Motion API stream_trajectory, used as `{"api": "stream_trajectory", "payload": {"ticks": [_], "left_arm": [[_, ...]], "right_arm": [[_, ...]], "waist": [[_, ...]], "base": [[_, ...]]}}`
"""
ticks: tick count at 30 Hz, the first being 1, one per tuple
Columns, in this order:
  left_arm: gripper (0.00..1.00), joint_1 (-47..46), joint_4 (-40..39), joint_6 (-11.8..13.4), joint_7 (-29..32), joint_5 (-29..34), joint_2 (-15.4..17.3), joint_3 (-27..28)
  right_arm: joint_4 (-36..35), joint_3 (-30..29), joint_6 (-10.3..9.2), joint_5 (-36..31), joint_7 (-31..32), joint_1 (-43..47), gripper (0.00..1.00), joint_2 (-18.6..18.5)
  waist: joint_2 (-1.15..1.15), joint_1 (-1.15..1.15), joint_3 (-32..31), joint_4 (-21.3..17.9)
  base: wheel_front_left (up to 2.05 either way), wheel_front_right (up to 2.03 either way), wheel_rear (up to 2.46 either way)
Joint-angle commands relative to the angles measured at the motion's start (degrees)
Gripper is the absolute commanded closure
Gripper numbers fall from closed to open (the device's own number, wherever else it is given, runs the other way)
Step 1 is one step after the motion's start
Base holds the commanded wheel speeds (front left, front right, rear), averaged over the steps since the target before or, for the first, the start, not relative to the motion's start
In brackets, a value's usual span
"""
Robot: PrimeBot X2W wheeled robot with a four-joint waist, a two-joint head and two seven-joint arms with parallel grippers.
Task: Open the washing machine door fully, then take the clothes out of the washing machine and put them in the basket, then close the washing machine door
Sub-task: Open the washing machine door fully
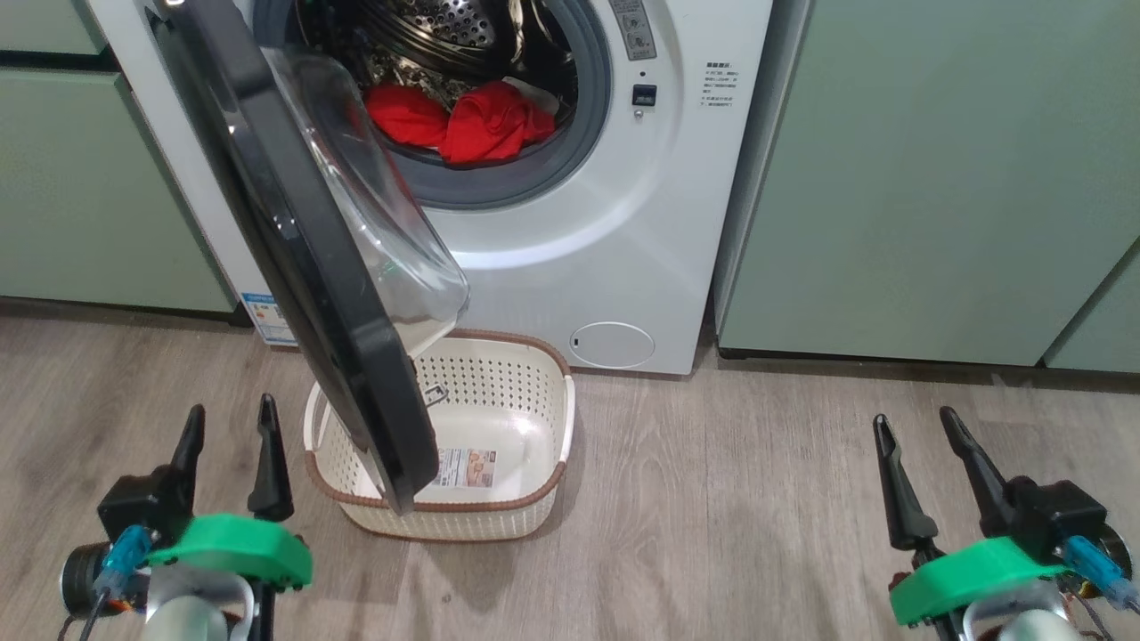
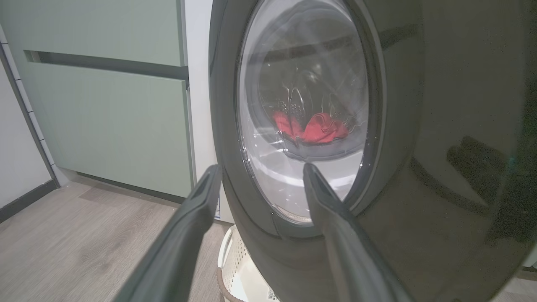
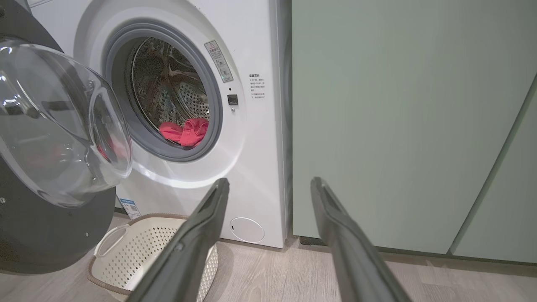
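Step one unfinished: washing machine door [image 1: 294,267] part-open over the basket [image 1: 508,378]; clothes [image 1: 481,125] in drum [image 1: 445,27]. My left gripper [image 1: 231,406], right gripper [image 1: 913,415]: fingers wide, empty. Next I push door wider, seemingly leftward.

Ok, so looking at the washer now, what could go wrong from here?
1. The washing machine door stands only partly open, over part of the basket; lifted-out clothes could snag on its glass bowl or land on the floor.
2. The left jaws, open, point at the door's glossy outer face; pushing there might slip.
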Motion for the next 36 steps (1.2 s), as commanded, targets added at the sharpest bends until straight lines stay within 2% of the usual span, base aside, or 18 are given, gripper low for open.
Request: {"api": "stream_trajectory", "payload": {"ticks": [1, 7, 24, 25, 26, 27, 32, 36], "left_arm": [[0.00, -1.56, -1.61, 0.38, -0.37, -0.34, 0.74, 1.54], [0.00, -1.57, -1.42, 0.40, -0.37, -0.36, 0.73, 1.41], [0.00, -1.96, -0.88, 0.34, -0.37, -0.58, 0.73, 1.03], [0.13, -1.97, -0.85, 0.33, -0.37, -0.66, 0.73, 1.01], [0.66, -1.97, -0.81, 0.29, -0.37, -0.70, 0.73, 0.95], [1.00, -1.99, -0.76, 0.21, -0.37, -0.80, 0.73, 0.89], [1.00, -2.84, -2.63, 0.28, -0.37, -2.84, 0.73, 2.31], [1.00, -5.20, -8.27, 0.78, -0.37, -4.29, 0.73, 3.88]], "right_arm": [[-2.07, 1.12, -0.03, -0.84, -0.51, -0.94, 0.00, -0.89], [-2.02, 0.64, -0.03, -3.86, -0.51, -0.32, 0.00, -0.64], [-1.65, -1.32, -0.03, -4.22, -0.51, 0.33, 0.00, 0.65], [-1.64, -1.34, -0.03, -4.21, -0.51, 0.33, 0.00, 0.67], [-1.58, -1.36, -0.03, -4.20, -0.51, 0.33, 0.00, 0.68], [-1.48, -1.40, -0.03, -4.18, -0.51, 0.32, 0.00, 0.69], [-1.02, -1.57, -0.03, -4.11, -0.51, 0.11, 0.00, 0.93], [-0.79, -1.62, -0.03, -4.00, -0.51, 0.12, 0.00, 1.07]], "waist": [[0.00, 0.00, 0.02, -0.02], [0.00, 0.00, 0.15, -0.11], [0.00, 0.00, 0.40, -0.07], [0.00, 0.00, 0.41, -0.05], [0.00, 0.00, 0.41, -0.03], [0.00, 0.00, 0.42, -0.01], [0.00, 0.00, 0.48, -0.01], [0.00, 0.00, 0.42, 0.10]], "base": [[0.00, 0.00, 0.00], [0.00, 0.00, 0.00], [0.00, 0.00, 0.00], [0.00, 0.00, 0.00], [0.00, 0.00, 0.00], [0.00, 0.00, 0.00], [0.00, 0.00, 0.00], [0.00, 0.00, 0.00]]}}
